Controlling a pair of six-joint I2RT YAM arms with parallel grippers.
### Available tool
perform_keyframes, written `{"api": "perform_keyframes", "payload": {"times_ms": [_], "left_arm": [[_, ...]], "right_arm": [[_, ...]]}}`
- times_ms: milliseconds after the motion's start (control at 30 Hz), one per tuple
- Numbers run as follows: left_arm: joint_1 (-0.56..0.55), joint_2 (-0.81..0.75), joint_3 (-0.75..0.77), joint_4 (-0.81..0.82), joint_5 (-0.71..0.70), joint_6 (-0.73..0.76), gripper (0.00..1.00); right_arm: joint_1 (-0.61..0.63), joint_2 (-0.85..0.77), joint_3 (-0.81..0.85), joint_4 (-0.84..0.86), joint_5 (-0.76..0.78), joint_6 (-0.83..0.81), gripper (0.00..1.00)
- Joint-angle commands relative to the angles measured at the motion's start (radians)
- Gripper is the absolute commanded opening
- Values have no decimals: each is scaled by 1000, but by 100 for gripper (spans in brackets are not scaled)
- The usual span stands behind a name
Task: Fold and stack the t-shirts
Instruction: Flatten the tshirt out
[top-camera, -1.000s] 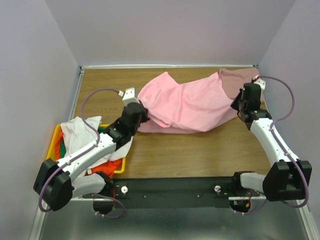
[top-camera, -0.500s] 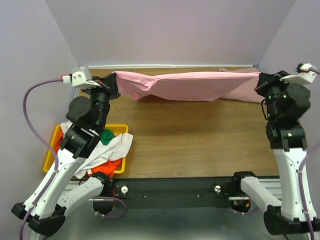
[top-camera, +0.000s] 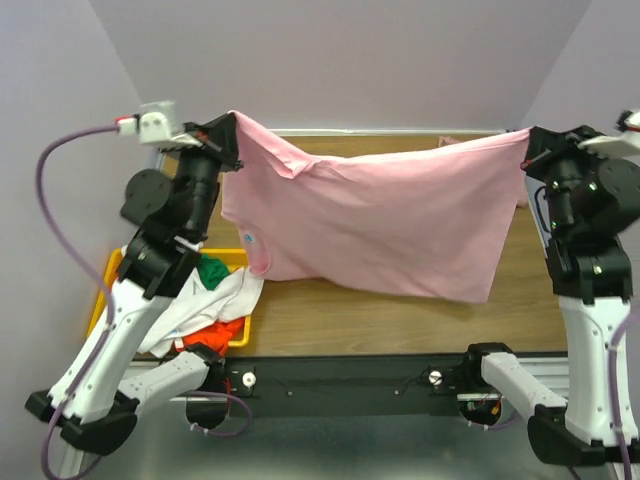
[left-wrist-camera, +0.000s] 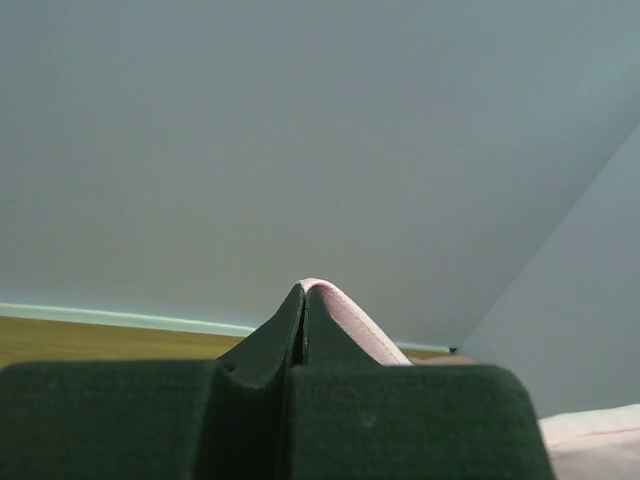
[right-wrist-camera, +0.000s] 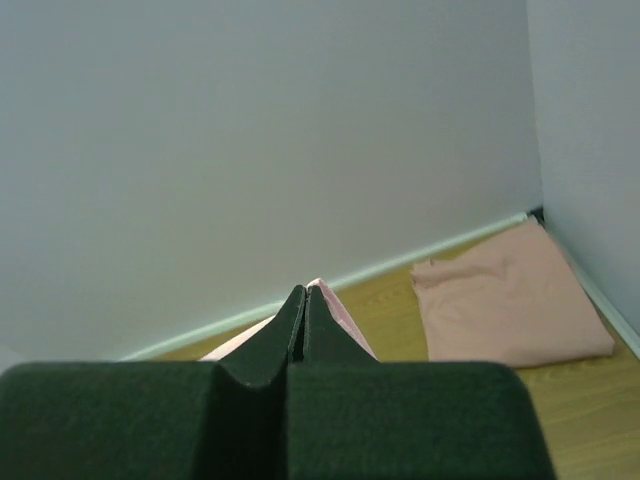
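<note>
A bright pink t-shirt (top-camera: 380, 225) hangs spread in the air between both raised arms, its lower edge drooping over the table. My left gripper (top-camera: 232, 122) is shut on its left top corner; a pink hem (left-wrist-camera: 345, 320) curls over the fingertips. My right gripper (top-camera: 530, 140) is shut on the right top corner, where pink cloth (right-wrist-camera: 335, 310) pokes past the tips. A dusty rose-pink t-shirt (right-wrist-camera: 500, 305) lies folded flat in the far right corner of the table. White (top-camera: 215, 300), green (top-camera: 212, 272) and orange (top-camera: 225, 330) t-shirts are heaped in the bin.
The yellow plastic bin (top-camera: 110, 275) sits at the table's left front, below the left arm. Walls close in the wooden table (top-camera: 400, 315) at the back and on both sides. Both arm bases stand along the near edge.
Both arms have lifted the pink t-shirt off the table and pulled it apart. It went from a crumpled heap to a taut band, and now hangs open as a wide sheet.
</note>
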Motion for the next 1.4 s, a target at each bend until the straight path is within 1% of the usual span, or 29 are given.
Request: {"api": "perform_keyframes", "payload": {"times_ms": [0, 67, 100, 167, 200, 300, 400, 467, 533, 567, 733, 800, 900, 1067, 1233, 1367], "left_arm": [[4, 158, 45, 36, 64, 69, 0], [7, 212, 97, 34, 69, 85, 0], [10, 266, 140, 57, 72, 101, 0], [35, 339, 197, 53, 104, 106, 0], [42, 361, 258, 46, 119, 106, 0], [52, 413, 335, 42, 161, 103, 0], [52, 417, 384, 48, 179, 109, 0], [52, 391, 381, 53, 184, 115, 0], [50, 339, 346, 57, 175, 112, 0], [50, 316, 331, 57, 167, 102, 0], [50, 127, 240, 72, 158, 65, 0], [50, 64, 226, 79, 179, 66, 0], [50, 9, 248, 69, 228, 71, 0], [50, -28, 317, 42, 315, 69, 0], [50, -33, 379, -3, 360, 57, 0], [50, -22, 375, 3, 380, 36, 0]], "right_arm": [[-5, 127, -62, -7, 44, -22, 0], [-5, 163, -78, 37, 55, -27, 0], [-5, 207, -75, 50, 60, -30, 0], [-5, 270, -40, 68, 64, -37, 0], [-5, 285, -21, 70, 67, -40, 1], [-5, 328, 43, 73, 61, -47, 0], [-5, 326, 75, 73, 52, -53, 0], [-5, 300, 89, 73, 48, -57, 0], [-5, 270, 89, 74, 43, -57, 0], [-5, 229, 85, 71, 44, -54, 0], [-5, 99, 83, 62, 38, -37, 0], [-5, 51, 108, 50, 37, -37, 0], [-5, 8, 154, 21, 34, -40, 0], [-6, -35, 226, -10, 5, -40, 0], [-5, -61, 278, -27, -14, -34, 0], [-5, -67, 293, -27, -6, -36, 0]]}}
